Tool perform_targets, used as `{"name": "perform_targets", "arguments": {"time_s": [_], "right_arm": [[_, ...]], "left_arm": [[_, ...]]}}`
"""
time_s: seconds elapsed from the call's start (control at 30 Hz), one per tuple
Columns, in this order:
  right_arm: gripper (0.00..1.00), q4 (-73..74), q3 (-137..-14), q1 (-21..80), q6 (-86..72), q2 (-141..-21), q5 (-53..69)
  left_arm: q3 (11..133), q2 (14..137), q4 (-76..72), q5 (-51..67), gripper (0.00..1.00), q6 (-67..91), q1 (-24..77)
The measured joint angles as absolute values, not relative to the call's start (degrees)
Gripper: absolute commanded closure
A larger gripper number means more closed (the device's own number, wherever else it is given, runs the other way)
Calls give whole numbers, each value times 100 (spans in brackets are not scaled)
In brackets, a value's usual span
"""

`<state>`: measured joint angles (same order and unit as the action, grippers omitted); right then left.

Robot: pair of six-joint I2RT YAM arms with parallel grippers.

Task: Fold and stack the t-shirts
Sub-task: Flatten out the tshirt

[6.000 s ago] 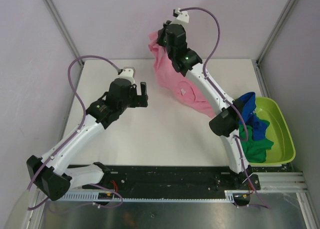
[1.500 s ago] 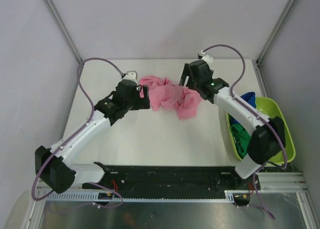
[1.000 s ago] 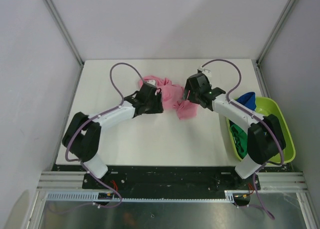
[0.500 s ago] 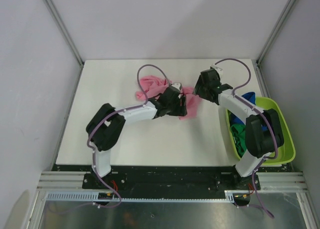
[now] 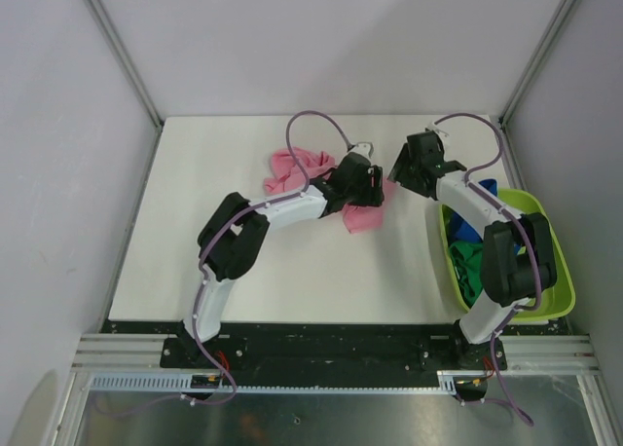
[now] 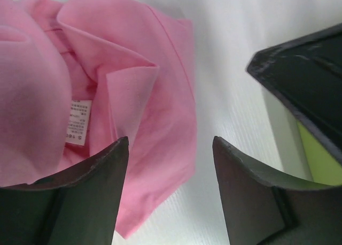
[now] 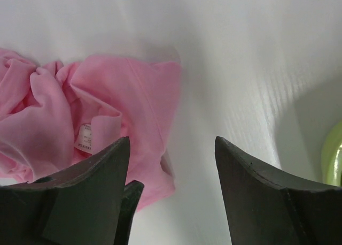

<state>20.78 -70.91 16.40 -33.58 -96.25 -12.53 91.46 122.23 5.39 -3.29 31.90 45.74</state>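
Left gripper [image 6: 168,143] and right gripper [image 7: 171,143] both stand open and empty. The pink shirt [image 5: 292,168], lifted earlier, now lies crumpled on the table [image 5: 195,251]. The left gripper has crossed to its right edge. Judgement: folding has not started.

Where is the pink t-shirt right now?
In the top view the pink t-shirt lies crumpled at the table's far middle, partly under the left end effector; the right end effector hovers just right of it, the green tub beyond.
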Motion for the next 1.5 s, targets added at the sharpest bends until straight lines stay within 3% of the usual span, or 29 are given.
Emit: {"name": "perform_targets", "arguments": {"time_s": [0.33,0.63,0.83,1.0,1.13,1.3,1.5], "right_arm": [[31,2137,-7091,1463,-3271,-9588,-1111],[31,2174,-7091,1426,-3249,-9588,-1061],[31,2204,-7091,1402,-3247,-9588,-1028],[31,2200,-7091,1387,-3240,-9588,-996],[31,2178,-7091,1374,-3205,-9588,-961],[32,1890,-7091,1367,-3068,-9612,-805],[32,1321,-7113,1546,-2731,-9970,-604]], "left_arm": [[9229,12385,609,-1131,30,2954,4595],[9279,12488,659,-1380,38,2884,4600],[9345,12711,705,-1479,55,2836,4600],[9345,12752,781,-1614,93,2816,4600],[9177,12669,738,-1785,100,2856,4611],[7673,11572,742,-2106,100,3245,4639],[5548,9013,1415,-2722,100,4071,4523]]}}
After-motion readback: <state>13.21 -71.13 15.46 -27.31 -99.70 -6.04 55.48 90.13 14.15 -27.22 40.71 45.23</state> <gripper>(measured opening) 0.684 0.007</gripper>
